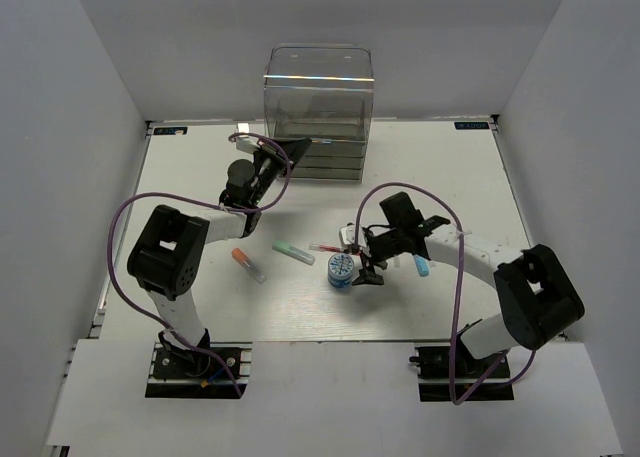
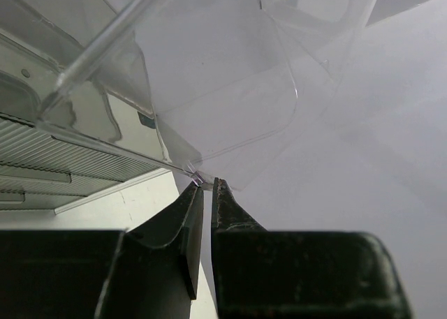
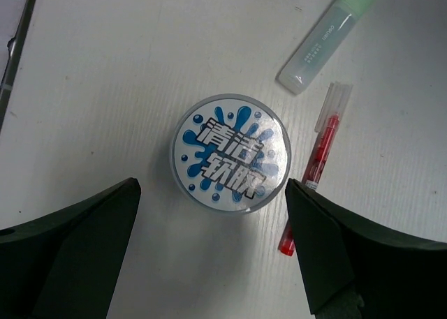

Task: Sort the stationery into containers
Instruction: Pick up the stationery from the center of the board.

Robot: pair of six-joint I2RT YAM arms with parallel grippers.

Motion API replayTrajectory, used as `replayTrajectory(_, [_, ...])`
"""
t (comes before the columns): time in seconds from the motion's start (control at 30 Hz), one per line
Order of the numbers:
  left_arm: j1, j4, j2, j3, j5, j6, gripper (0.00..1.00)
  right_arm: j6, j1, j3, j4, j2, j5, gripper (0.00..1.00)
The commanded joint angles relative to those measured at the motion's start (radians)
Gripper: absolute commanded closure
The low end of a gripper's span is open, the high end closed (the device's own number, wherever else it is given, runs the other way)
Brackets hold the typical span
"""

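The clear drawer cabinet [image 1: 318, 107] stands at the back centre. My left gripper [image 1: 272, 159] is at its lower left corner; in the left wrist view the jaws [image 2: 207, 184] stand almost closed, pinching a clear drawer's rim [image 2: 198, 176]. My right gripper [image 1: 360, 262] is open above the round blue-white tub of cleaning gel, and its fingers straddle the tub [image 3: 230, 153] in the right wrist view [image 3: 213, 183]. A red-white pen [image 3: 312, 183] and a mint-green marker [image 3: 328, 36] lie beside the tub. An orange-capped marker [image 1: 248, 264] lies to the left and a light-blue marker [image 1: 422, 267] to the right. No dark pen shows.
Grey walls close the table on three sides. The mint-green marker [image 1: 294, 252] and red pen [image 1: 328, 247] lie between the two arms. Purple cables loop over both arms. The lower drawers' ribbed fronts [image 2: 63, 158] show at the left of the left wrist view.
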Motion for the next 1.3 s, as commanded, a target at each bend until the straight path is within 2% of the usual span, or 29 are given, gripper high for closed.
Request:
replayTrajectory(0.0, [-0.003, 0.069, -0.082, 0.018, 0.007, 0.026, 1.00, 0.033, 0.026, 0.042, 0.054, 0.024, 0.025, 0.10])
replayTrajectory(0.37, [-0.003, 0.069, -0.092, 0.018, 0.007, 0.026, 1.00, 0.083, 0.063, 0.051, 0.124, 0.070, 0.068, 0.10])
replayTrajectory(0.57, [-0.003, 0.069, -0.092, 0.018, 0.007, 0.026, 1.00, 0.090, 0.081, 0.062, 0.121, 0.074, 0.065, 0.17])
replayTrajectory(0.67, [-0.003, 0.069, -0.092, 0.018, 0.007, 0.026, 1.00, 0.102, 0.091, 0.062, 0.129, 0.074, 0.065, 0.30])
replayTrajectory(0.7, [-0.003, 0.069, -0.092, 0.018, 0.007, 0.026, 1.00, 0.106, 0.092, 0.065, 0.131, 0.070, 0.062, 0.41])
replayTrajectory(0.93, [-0.003, 0.078, -0.092, 0.018, 0.007, 0.026, 1.00, 0.092, 0.103, 0.082, 0.100, 0.062, 0.085, 0.78])
replayTrajectory(1.03, [-0.003, 0.078, -0.092, 0.018, 0.007, 0.026, 1.00, 0.099, 0.097, 0.116, 0.094, 0.036, 0.104, 0.84])
replayTrajectory(1.27, [-0.003, 0.078, -0.110, 0.018, 0.007, 0.017, 1.00, 0.121, 0.094, 0.153, 0.158, -0.083, 0.145, 0.87])
